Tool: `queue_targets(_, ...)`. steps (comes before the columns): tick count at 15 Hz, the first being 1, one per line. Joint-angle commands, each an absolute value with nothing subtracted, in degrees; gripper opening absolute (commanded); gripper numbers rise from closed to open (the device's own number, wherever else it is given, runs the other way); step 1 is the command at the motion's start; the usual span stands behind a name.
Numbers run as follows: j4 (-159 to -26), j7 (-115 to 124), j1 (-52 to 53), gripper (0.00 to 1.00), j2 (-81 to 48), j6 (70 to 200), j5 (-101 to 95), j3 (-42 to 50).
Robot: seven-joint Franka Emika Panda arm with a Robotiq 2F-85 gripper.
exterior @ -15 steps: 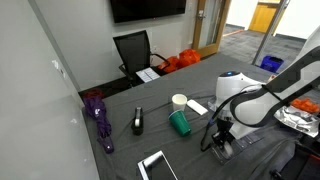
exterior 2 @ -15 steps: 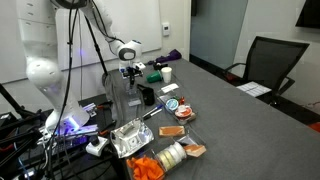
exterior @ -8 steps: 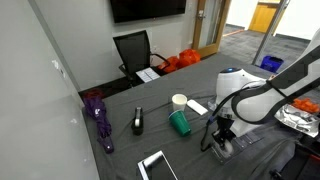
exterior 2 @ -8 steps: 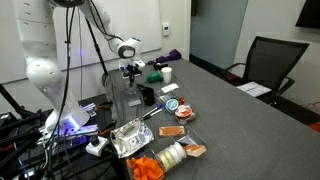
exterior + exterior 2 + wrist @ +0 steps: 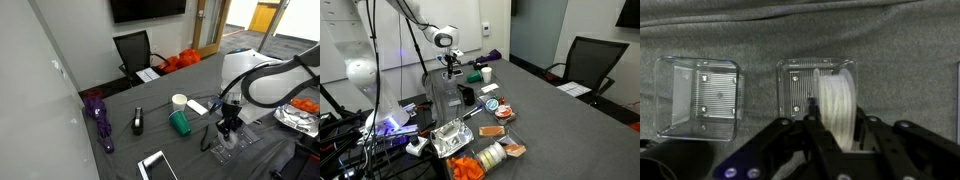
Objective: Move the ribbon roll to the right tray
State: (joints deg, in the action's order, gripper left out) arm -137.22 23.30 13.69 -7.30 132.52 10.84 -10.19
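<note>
Ribbon roll [image 5: 835, 103]: pale silvery-white, semi-translucent ring, seen edge-on in wrist view, upright on rim, fine wound layers visible. Pinched between fingers of gripper [image 5: 836, 128], flat faces toward pads. Overlaps right half of right tray [image 5: 792, 95]; raised above tray floor, not resting on it. Right tray: clear plastic, squarish, upright, open top, just beside matching left tray [image 5: 700, 95].
</note>
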Motion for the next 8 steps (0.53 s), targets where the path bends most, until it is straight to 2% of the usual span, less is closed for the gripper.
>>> queue_targets(1,-142.0,22.4,12.5,0.08,-0.7,132.1,8.3,-9.5)
queue_targets(5,-143.4,26.9,11.7,0.08,-0.1,129.4,-1.2,-8.8)
queue_targets(8,-142.2,34.0,11.7,0.08,-1.2,120.7,-11.8,-8.7)
